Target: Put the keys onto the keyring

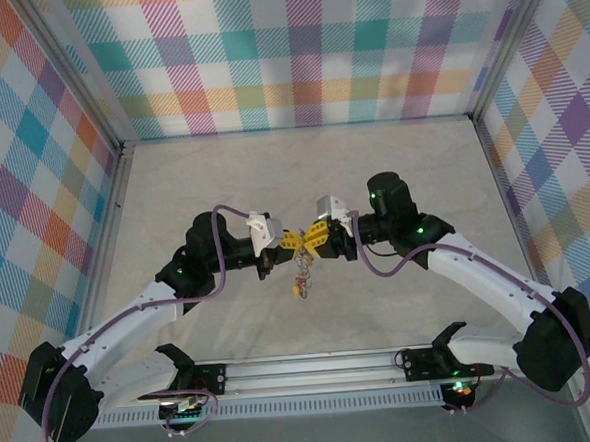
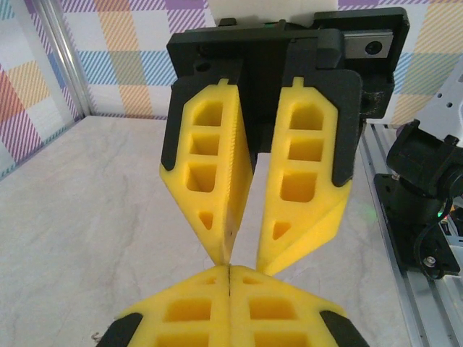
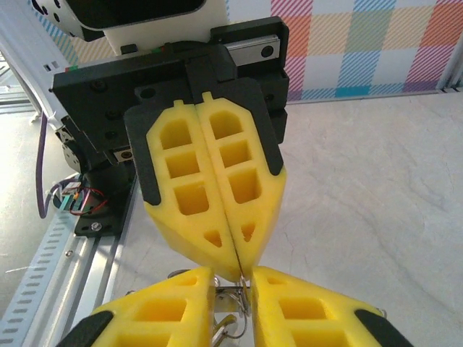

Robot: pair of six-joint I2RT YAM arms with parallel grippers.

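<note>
Both grippers meet tip to tip above the middle of the table. My left gripper is shut, and a thin metal edge of the keyring runs into the seam between its pads. My right gripper faces it with its jaws a narrow gap apart. That gap is empty. Keys and a red and yellow tag hang below the fingertips. The hoop is partly hidden by the yellow fingers.
The pale marbled table is walled by plaid panels on three sides. An aluminium rail with the arm bases runs along the near edge. The hanging bundle dangles well above the tabletop.
</note>
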